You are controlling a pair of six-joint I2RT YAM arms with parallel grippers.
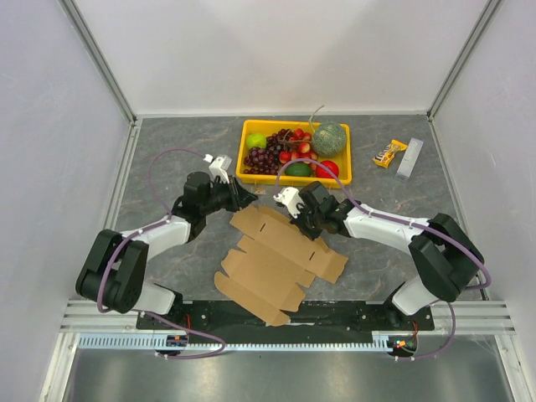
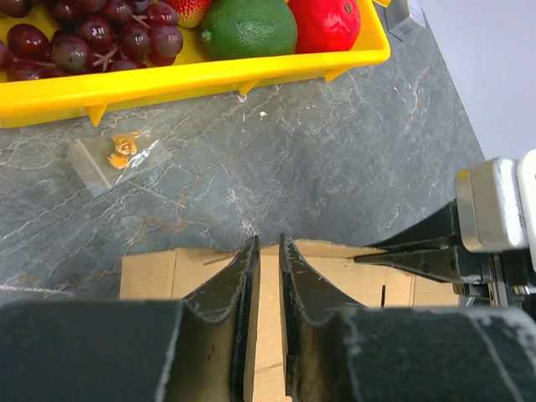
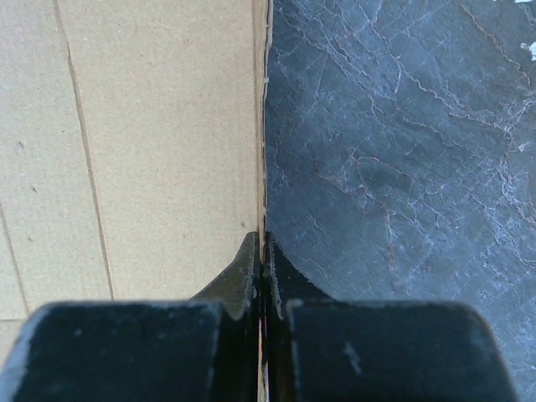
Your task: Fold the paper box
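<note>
The paper box point(image 1: 272, 264) is seen as a flat, unprinted brown die-cut sheet with rounded flaps and score lines, spread in the middle of the table point(image 1: 167, 151) between the two arms. Its far edge is raised off the grey marbled surface, and its near corner is brought close to the arm bases. That far edge is kept apart from the yellow tray point(image 2: 209, 77) of fruit, with a strip of bare table between them. More bare table is left on either side of the sheet.

The right gripper point(image 3: 263, 239) is clamped on the sheet's edge, fingers pressed together. The left gripper point(image 2: 268, 243) is held over the far left corner, a narrow gap left between its fingers, with cardboard seen through it.

Print is carried on a snack packet point(image 1: 389, 153) at the far right, too small to be read
</note>
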